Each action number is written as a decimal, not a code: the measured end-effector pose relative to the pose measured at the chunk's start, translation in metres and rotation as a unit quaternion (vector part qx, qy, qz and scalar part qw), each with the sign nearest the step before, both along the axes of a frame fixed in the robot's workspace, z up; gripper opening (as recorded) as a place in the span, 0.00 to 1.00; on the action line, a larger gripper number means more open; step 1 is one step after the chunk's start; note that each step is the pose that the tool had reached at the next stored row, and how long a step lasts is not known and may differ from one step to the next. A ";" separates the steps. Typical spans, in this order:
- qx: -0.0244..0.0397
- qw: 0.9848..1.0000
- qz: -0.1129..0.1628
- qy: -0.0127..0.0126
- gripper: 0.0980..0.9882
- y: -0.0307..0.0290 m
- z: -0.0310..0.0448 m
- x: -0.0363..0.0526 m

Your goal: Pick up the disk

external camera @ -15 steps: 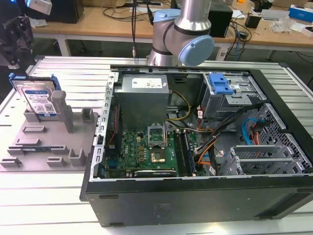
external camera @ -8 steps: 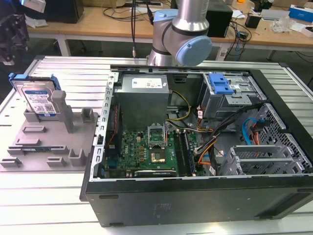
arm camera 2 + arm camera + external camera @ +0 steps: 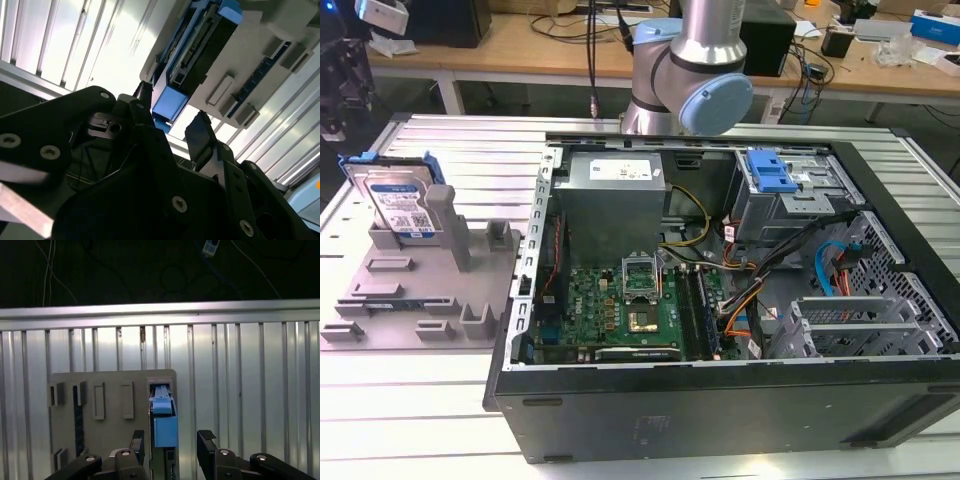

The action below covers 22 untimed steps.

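The disk (image 3: pixel 398 200) is a silver drive with a blue-and-white label and blue side rails. It stands tilted in a slot at the far end of the grey fixture tray (image 3: pixel 410 300), at the exterior view's left. In both wrist views my gripper (image 3: pixel 171 439) (image 3: pixel 172 112) is open, its black fingers (image 3: pixel 206 437) set apart. In those views the disk (image 3: pixel 164 426) (image 3: pixel 200 45) shows edge-on, and its blue rail lines up with the gap between the fingers. The fingers stand off it and touch nothing.
A grey post (image 3: pixel 442 215) rises from the tray right beside the disk. An open computer case (image 3: pixel 720 300) with a blue-fronted drive cage (image 3: pixel 770 172) fills the exterior view's right. Everything rests on a ribbed metal table (image 3: pixel 450 140). The arm's base (image 3: pixel 690 70) stands behind the case.
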State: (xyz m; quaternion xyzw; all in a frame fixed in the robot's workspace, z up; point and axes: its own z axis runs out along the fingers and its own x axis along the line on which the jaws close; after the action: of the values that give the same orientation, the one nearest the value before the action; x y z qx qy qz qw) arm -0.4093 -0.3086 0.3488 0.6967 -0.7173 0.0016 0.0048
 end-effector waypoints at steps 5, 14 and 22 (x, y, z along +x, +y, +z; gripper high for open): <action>-0.004 1.000 0.013 0.000 0.50 -0.0010 -0.0050 -0.0006; -0.006 1.000 0.020 0.000 0.50 -0.0021 -0.0161 -0.0017; -0.006 1.000 0.022 0.000 0.50 -0.0021 -0.0250 -0.0033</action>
State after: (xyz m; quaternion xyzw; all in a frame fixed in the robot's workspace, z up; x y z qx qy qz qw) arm -0.4126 -0.3106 0.3238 0.7124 -0.7017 0.0061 0.0093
